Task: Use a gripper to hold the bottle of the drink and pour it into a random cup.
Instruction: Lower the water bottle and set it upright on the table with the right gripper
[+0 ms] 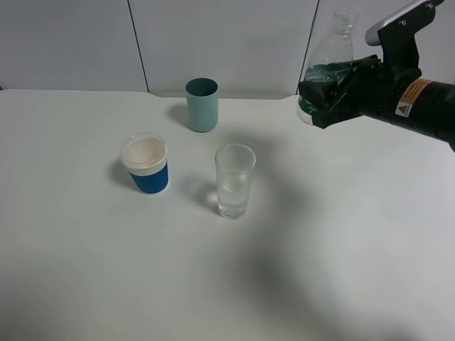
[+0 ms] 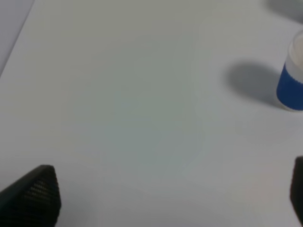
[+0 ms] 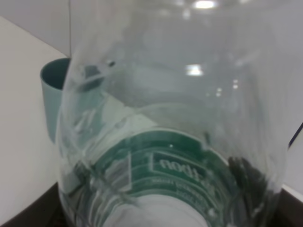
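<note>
The right gripper (image 1: 327,99) is clamped on the green-labelled lower body of the drink bottle (image 1: 333,53). The bottle is lifted off the table (image 1: 355,270) at about 2 o'clock from the clear glass (image 1: 234,181). The low grip leaves the open neck free, and the near-upright hold likely prevents spilling in transit. The teal cup (image 1: 202,104) stands at 11 o'clock from the glass and the paper cup (image 1: 146,165) at 9 o'clock. The left gripper (image 2: 165,194) is spread wide and empty, apparently parked clear

At two o'clock from the cup (image 1: 234,182), the right gripper (image 1: 327,96) hides the lower half of the bottle (image 1: 334,48), whose fill level seems unreadable.
</note>
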Motion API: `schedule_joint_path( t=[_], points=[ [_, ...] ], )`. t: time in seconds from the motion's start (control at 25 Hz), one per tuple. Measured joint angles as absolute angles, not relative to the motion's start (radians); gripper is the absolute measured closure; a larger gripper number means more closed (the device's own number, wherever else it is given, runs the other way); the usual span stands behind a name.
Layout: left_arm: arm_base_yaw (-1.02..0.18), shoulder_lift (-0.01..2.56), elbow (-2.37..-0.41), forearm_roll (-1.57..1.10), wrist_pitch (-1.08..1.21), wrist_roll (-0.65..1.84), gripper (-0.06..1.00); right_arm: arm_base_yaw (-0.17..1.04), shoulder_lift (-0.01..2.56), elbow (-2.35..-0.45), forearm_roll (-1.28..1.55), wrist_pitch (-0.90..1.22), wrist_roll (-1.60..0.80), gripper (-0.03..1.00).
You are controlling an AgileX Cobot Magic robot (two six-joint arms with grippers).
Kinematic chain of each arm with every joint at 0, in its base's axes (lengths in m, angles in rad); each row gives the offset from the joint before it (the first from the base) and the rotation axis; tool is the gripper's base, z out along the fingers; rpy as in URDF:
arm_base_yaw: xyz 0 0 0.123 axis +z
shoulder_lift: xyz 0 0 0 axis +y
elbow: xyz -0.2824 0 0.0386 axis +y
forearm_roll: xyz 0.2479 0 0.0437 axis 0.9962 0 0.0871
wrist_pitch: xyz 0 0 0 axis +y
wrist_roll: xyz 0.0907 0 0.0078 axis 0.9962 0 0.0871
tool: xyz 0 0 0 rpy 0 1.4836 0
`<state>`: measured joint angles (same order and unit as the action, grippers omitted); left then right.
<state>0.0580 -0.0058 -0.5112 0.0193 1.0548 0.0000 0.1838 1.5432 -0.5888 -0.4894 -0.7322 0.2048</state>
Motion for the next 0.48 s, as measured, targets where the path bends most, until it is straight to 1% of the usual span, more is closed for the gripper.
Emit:
schedule_joint_path(
  t=[0.48],
  points=[
    [0.058, -0.006, -0.511, 0.019, 1.055, 0.0, -0.04, 0.183, 1.829, -0.578, -0.45, -1.022, 0.191, 0.4]
  ],
)
